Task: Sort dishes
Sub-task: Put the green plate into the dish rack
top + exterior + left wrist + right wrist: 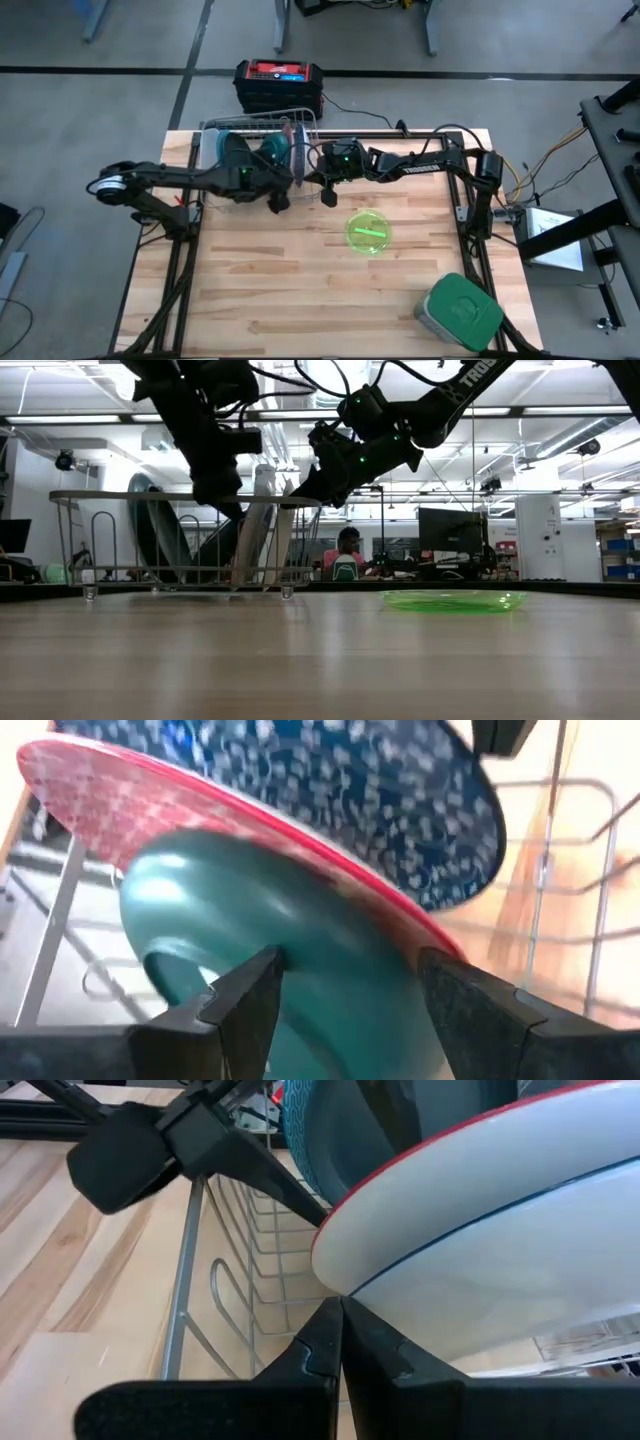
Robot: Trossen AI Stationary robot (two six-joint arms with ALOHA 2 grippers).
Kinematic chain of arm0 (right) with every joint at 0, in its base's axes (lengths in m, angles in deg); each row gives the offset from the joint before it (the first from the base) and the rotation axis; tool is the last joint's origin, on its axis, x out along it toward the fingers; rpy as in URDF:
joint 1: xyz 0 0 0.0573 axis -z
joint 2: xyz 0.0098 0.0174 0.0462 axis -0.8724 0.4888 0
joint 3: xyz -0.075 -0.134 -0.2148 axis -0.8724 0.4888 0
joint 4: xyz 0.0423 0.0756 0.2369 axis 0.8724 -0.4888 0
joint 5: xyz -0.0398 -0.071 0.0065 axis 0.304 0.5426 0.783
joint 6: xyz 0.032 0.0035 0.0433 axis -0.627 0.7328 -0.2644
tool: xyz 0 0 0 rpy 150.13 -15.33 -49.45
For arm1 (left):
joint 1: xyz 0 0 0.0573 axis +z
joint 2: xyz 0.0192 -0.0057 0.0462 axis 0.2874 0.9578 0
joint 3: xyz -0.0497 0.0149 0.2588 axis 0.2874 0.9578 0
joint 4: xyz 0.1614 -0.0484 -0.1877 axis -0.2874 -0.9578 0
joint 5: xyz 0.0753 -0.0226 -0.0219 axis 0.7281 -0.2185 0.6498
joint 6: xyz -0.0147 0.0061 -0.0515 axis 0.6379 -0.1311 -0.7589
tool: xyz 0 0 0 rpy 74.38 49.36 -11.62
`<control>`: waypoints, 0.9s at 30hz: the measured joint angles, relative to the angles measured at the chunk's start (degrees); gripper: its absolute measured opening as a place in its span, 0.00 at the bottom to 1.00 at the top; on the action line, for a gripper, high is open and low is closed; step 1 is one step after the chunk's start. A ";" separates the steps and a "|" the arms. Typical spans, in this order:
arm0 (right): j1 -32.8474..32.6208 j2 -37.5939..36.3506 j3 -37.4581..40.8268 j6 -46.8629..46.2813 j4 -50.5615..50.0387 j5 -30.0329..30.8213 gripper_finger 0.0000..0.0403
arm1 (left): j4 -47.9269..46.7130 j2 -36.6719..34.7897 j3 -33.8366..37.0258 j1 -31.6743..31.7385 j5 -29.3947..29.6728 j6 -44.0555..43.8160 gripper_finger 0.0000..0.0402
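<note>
Left gripper [345, 1005] jaws apart, straddling the teal bowl [300, 960] in the wire rack [262, 130] at the table's far edge, probably lining up a grasp. Right gripper [340, 1350] pinched together beside the white plate [500, 1260]. Lime plate [367, 231] mid-table.

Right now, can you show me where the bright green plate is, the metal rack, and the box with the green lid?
lime green plate [367, 232], high view, on its middle.
wire rack [70, 530], low view, on its left end wires.
container with green lid [462, 307], high view, on the lid's top.
</note>
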 joint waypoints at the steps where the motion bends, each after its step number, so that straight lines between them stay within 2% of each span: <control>1: -0.02 0.00 0.02 0.03 0.08 -0.01 0.00 | -2.61 0.44 -1.01 -0.06 0.34 -1.08 0.56; 4: 0.00 0.00 0.02 0.11 0.10 -0.03 0.00 | -9.95 2.73 -4.33 0.00 1.14 -3.01 0.56; 9: 0.05 0.00 0.04 0.02 0.10 -0.05 0.00 | -23.94 9.83 -12.65 -0.35 11.41 -8.46 0.56; 12: 0.05 0.00 0.13 -0.08 0.08 -0.09 0.00 | -34.66 14.22 -18.45 -0.27 13.96 -13.56 0.56; 15: 0.09 0.00 0.18 -0.24 0.06 -0.30 0.00 | -39.92 16.93 -22.43 -0.09 14.50 -16.90 0.56; 21: 0.10 0.00 0.33 -0.55 0.08 -0.61 0.00 | -36.26 15.72 -21.74 0.22 9.12 -18.83 0.56; 27: 0.07 0.00 0.33 -0.55 0.13 -0.48 0.00 | -26.84 7.24 -15.66 -0.73 1.17 -15.72 0.57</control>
